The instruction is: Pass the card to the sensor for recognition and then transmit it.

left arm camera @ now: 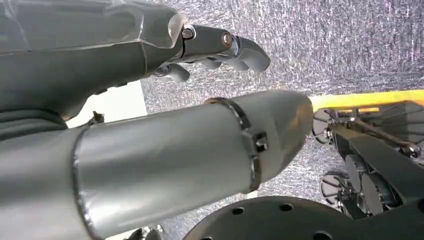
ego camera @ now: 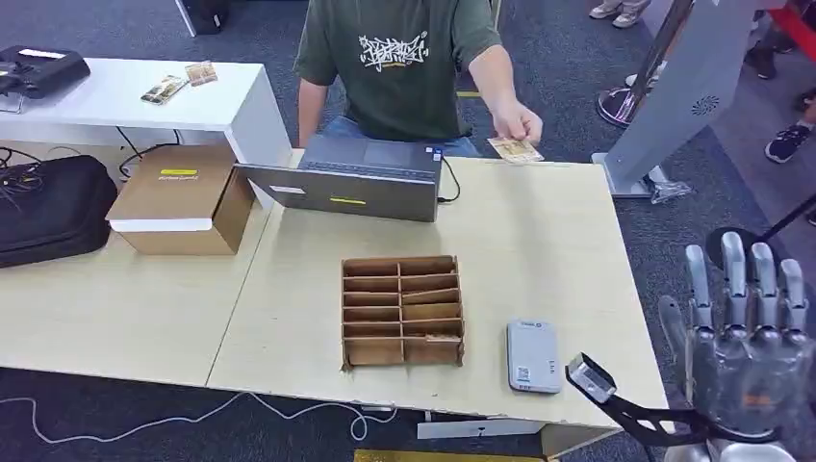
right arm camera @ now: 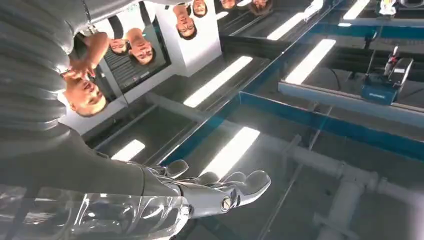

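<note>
A person behind the table holds out a card (ego camera: 514,148) over the table's far edge. The grey card sensor (ego camera: 534,356) lies flat near the front edge of the table, just right of a cardboard divider tray (ego camera: 402,311). My right hand (ego camera: 741,327) is raised off the table's right front corner, palm turned away, fingers straight and apart, holding nothing. In the right wrist view that same hand (right arm camera: 215,192) points up at the ceiling lights. My left hand (left arm camera: 220,47) hangs low over grey carpet with nothing in it, its fingers loosely extended.
A grey laptop (ego camera: 351,178) stands at the back of the light wood table (ego camera: 539,250), with a cardboard box (ego camera: 178,197) and a black bag (ego camera: 48,207) to its left. A white side table (ego camera: 125,96) is at far left. A grey stand (ego camera: 674,96) rises at right.
</note>
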{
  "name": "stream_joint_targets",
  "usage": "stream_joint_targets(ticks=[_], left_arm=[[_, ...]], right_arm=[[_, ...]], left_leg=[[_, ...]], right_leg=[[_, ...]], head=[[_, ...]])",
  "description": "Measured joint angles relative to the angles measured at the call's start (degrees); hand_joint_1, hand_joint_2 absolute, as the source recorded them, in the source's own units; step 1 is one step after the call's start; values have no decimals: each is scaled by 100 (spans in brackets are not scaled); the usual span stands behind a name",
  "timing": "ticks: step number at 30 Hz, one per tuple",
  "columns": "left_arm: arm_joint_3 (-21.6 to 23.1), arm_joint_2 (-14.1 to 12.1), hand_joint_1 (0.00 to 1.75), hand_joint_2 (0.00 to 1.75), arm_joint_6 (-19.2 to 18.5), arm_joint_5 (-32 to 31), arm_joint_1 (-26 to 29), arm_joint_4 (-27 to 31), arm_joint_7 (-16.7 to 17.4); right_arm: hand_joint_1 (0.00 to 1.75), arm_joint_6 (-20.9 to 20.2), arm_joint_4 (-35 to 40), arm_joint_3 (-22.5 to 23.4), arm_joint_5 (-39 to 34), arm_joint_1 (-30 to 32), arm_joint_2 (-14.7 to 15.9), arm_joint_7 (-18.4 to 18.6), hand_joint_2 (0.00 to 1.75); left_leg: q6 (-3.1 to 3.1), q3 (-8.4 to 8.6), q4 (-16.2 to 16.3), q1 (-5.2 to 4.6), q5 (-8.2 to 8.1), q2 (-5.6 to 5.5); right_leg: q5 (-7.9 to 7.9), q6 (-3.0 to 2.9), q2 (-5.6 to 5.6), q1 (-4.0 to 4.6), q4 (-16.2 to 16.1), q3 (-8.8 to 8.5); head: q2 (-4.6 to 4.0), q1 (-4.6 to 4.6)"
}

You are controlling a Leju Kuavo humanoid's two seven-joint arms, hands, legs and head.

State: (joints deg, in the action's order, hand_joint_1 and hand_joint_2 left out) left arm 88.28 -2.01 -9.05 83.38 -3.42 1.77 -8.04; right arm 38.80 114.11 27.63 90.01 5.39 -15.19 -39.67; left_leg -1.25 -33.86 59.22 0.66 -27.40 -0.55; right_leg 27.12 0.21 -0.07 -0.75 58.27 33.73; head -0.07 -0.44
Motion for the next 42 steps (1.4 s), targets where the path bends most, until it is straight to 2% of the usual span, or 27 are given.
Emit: stream_joint_targets(ticks=[6, 7, 8, 9, 14, 15, 16, 17, 18, 19, 20, 22, 24, 26, 33, 42], left_arm=[[0, -18, 0, 0, -24, -112, 0, 0, 28], [0, -26, 0, 0, -39, -160, -7, 4, 53], [0, -44, 0, 0, -57, -199, -18, 11, 90], [0, -44, 0, 0, -57, -203, -16, 13, 90], [0, -46, 0, 0, -57, -203, -15, 13, 90], [2, -53, 0, 0, -61, -234, -32, 20, 92], [2, -72, 0, 0, -63, -348, -70, 42, 109], [0, -133, 0, 0, -68, -533, -149, 66, 188], [0, -144, 0, 0, -72, -562, -149, 68, 199], [0, -153, 0, 0, -77, -566, -148, 70, 203], [0, -155, 0, 0, -92, -566, -145, 85, 221], [0, -155, 0, 0, -111, -564, -148, 109, 256], [0, -162, 0, 0, -122, -553, -146, 114, 260], [0, -173, 0, 0, -135, -536, -145, 116, 260], [0, -188, 0, 0, -173, -483, -129, 118, 260], [0, -192, 0, 0, -175, -450, -101, 118, 260]], right_arm=[[0, 0, -326, 125, 0, -317, 74, -2, 175], [0, 0, -556, 142, 4, -481, 138, 177, 175], [0, -2, -821, 89, 2, -666, 342, 596, 175], [0, -2, -866, 71, 0, -679, 381, 686, 175], [0, -2, -869, 69, 0, -704, 384, 693, 175], [0, -17, -1297, -143, 7, -989, 679, 1522, 175], [0, -35, -2287, -757, 26, -1935, 1348, 3470, 175], [0, -11, -3924, -3972, 39, -3125, 2191, 8240, 175], [0, -7, -4320, -4986, 26, -3252, 2348, 8170, 175], [0, -4, -4614, -5470, 6, -3402, 2352, 8088, 175], [0, -7, -4994, -5886, 2, -3595, 2343, 7829, 175], [0, -28, -5581, -6192, 2, -3891, 2286, 6862, 175], [0, -50, -6057, -5977, 7, -4129, 2116, 6156, 175], [0, -59, -6519, -5777, 0, -4415, 1967, 5980, 175], [0, -81, -7244, -5578, 9, -4749, 1674, 5759, 175], [0, -81, -7571, -5560, 11, -4860, 1585, 5657, 175]], left_leg=[[0, 2, 0, 0, 0, 5], [0, 3, -1, 0, 0, 15], [1, -20, -5, 0, 0, 19], [2, -36, -7, 0, 0, 20], [2, -61, -10, -1, 0, 20], [8, -57, -8, -2, 4, 28], [15, -82, -3, -14, 23, 30], [10, -58, 4, -2, 56, 5], [3, -36, 4, 0, 74, -6], [3, -44, 4, 5, 76, -7], [-2, -44, 4, 9, 79, -9], [-5, -46, 2, 10, 78, -9], [-8, -52, -1, 9, 75, -9], [-8, -52, -1, 7, 75, -8], [-7, -52, 0, 3, 74, -9], [-7, -52, 0, 4, 73, -8]], right_leg=[[-1, 0, 5, 0, 0, -3], [-3, -1, 12, 0, 0, -4], [-10, 4, 16, 0, 4, -22], [-11, 5, 16, 0, 5, -22], [-12, 5, 16, 0, 7, -19], [-16, 12, 23, -1, 4, -24], [-39, 11, 23, -17, 22, 13], [-54, 9, 9, -4, 1, 26], [-61, 2, 0, -4, 6, 45], [-61, 1, 1, -1, 7, 54], [-63, -1, 1, 2, 9, 57], [-62, -2, 2, 4, 13, 56], [-60, -4, 2, 4, 14, 58], [-59, -5, 2, 4, 13, 59], [-60, -3, -2, 2, 9, 57], [-60, -3, 1, 2, 9, 58]], head=[[0, 0], [0, -2], [0, -2], [0, -4], [0, -4], [0, -7], [-2, -4], [0, 27], [0, 11], [-2, 15], [0, 7], [0, 11], [0, 11], [0, 13], [0, 13], [-2, 13]])
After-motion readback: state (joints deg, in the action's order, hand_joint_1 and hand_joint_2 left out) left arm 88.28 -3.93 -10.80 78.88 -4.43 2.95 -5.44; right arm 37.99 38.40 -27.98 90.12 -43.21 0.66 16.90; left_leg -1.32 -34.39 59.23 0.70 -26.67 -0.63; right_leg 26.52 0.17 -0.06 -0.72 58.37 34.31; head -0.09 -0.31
